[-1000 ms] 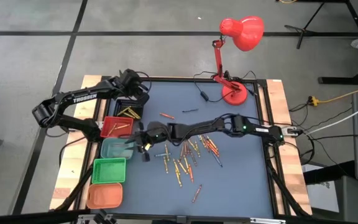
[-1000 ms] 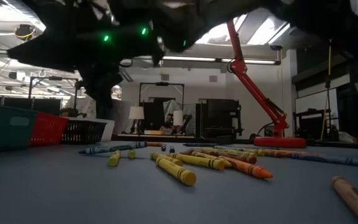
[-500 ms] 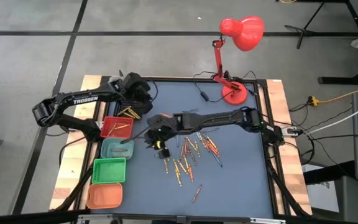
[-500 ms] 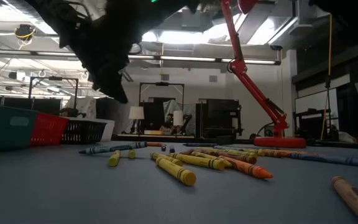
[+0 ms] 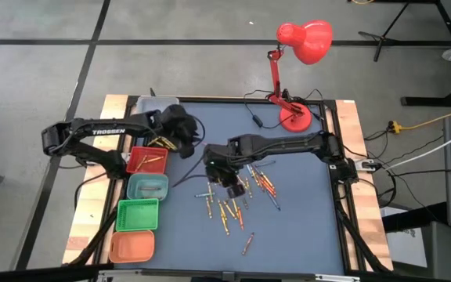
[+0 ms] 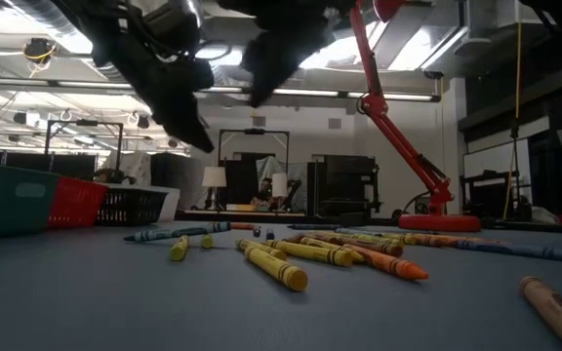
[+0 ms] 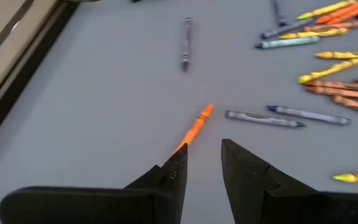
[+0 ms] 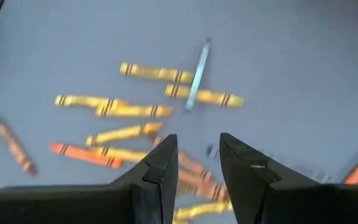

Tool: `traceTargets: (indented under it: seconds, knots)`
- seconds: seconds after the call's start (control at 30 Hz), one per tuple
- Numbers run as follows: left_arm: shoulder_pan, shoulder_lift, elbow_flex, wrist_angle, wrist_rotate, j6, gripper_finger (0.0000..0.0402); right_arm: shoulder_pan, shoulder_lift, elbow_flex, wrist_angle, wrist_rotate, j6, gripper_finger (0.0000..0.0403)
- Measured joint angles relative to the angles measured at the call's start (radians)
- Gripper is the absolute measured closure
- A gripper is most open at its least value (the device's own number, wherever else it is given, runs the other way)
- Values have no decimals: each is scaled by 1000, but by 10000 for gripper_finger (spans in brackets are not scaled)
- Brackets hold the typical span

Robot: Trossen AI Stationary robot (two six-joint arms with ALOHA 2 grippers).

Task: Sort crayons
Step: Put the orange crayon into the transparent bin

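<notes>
The crayons (image 5: 233,200) are mostly dumped in a loose scatter around the middle of the blue table (image 5: 304,227), trailing off toward the near edge, with one brownish one (image 5: 247,244) lying off by itself closest to that edge. Yellow and orange ones make up most of the pile, plus a few blue and dark ones mixed in. A handful of yellow crayons already sit in the black bin (image 5: 163,141), and there are two in the red bin (image 5: 147,160) too.

Right gripper (image 5: 227,174) is hanging just over the left side of the pile, fingers spread a bit with nothing between them. Left gripper (image 5: 185,141) is up near the black bin, toward the far left part of the table, also parted and empty, with a lone orange crayon (image 7: 194,129) lying on the mat right in front of it.

Down the left edge runs a row of bins: clear grey, black, red, teal (image 5: 148,188), green (image 5: 138,215), orange (image 5: 131,247). A red desk lamp (image 5: 297,47) stands at the far right corner.
</notes>
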Motion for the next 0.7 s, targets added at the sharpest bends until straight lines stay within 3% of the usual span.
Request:
traceTargets:
  seconds: [0.33,0.7]
  knots:
    - [-91,38,0,111,-6,19,319,0,-38,-84,-162,0,66,285]
    - [-92,208,0,327,-9,78,319,0,-323,-493,23,137,202,285]
